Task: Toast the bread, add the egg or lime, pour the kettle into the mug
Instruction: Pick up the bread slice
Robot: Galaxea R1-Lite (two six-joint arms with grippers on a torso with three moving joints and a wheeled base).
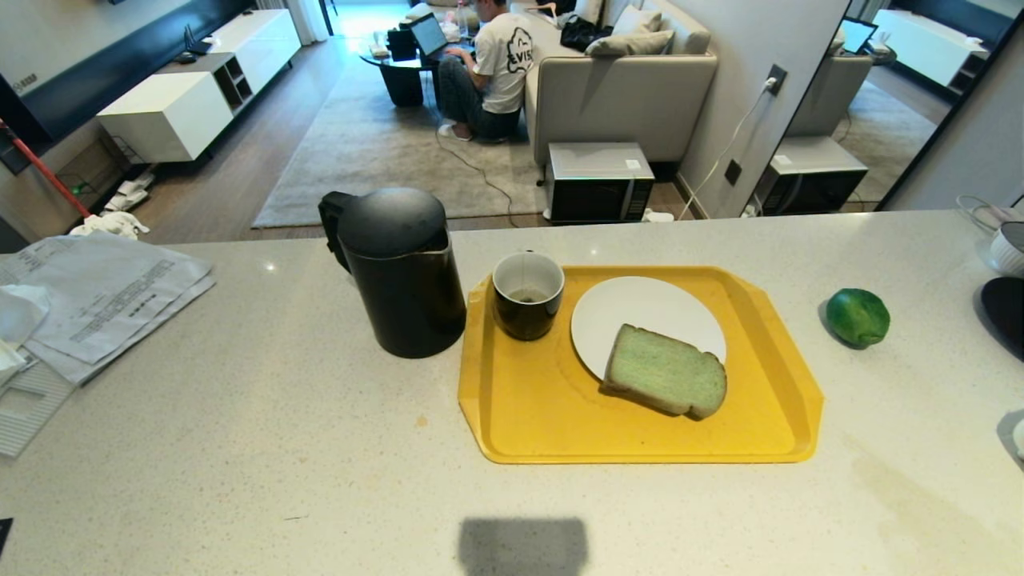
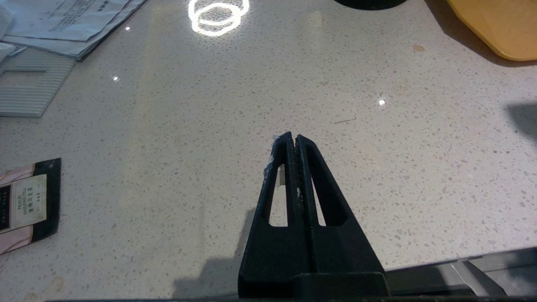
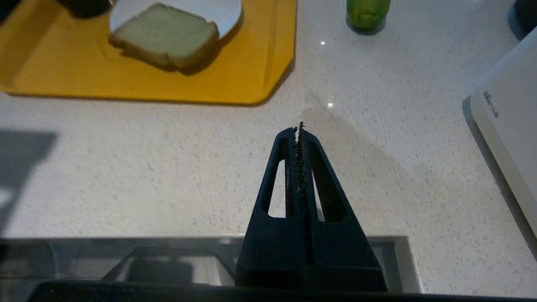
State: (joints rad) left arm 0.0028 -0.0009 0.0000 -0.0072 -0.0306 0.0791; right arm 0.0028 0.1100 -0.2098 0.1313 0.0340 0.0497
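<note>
The bread, pale green with a brown crust, lies half on a white plate on a yellow tray. The dark mug, white inside, stands on the tray's far left corner. Just left of the tray stands the tall black kettle. The green lime lies on the counter right of the tray. Neither arm shows in the head view. My left gripper is shut, empty, over bare counter near its front edge. My right gripper is shut and empty, near the front edge, short of the tray's near right corner. No egg is in view.
Papers lie at the counter's left, with a tea packet near the front edge. A white appliance stands at the right, and dark and white objects at the far right edge. Beyond the counter a person sits on the floor.
</note>
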